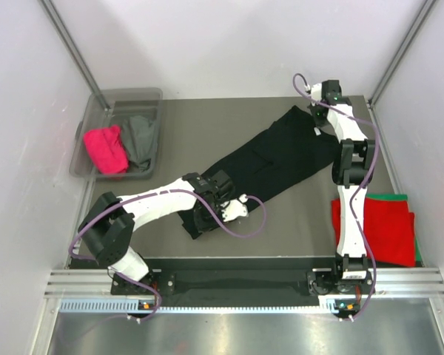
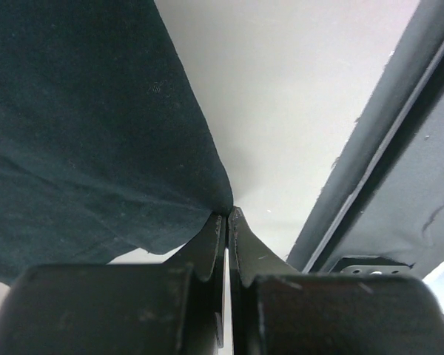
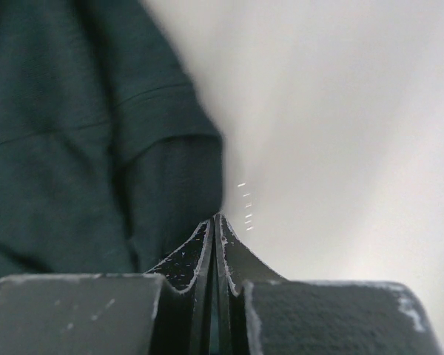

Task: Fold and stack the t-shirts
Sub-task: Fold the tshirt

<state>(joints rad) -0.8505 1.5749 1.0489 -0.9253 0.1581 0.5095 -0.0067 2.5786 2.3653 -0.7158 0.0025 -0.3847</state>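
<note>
A large black t-shirt (image 1: 274, 163) lies stretched in a long diagonal band across the dark table (image 1: 207, 126). My left gripper (image 1: 201, 217) is shut on its near left end. In the left wrist view the jaws (image 2: 228, 214) are pressed together with the black cloth (image 2: 81, 133) pinched at their tips. My right gripper (image 1: 317, 126) is at the far right end of the shirt. Its jaws (image 3: 214, 218) are shut, with the black cloth (image 3: 74, 148) caught at the tips and hanging to the left.
A translucent grey tub (image 1: 126, 94) at the back left holds a pink shirt (image 1: 106, 149) and a grey shirt (image 1: 139, 137). A folded red shirt (image 1: 388, 225) lies on a green one (image 1: 388, 197) at the right front, beside the right arm.
</note>
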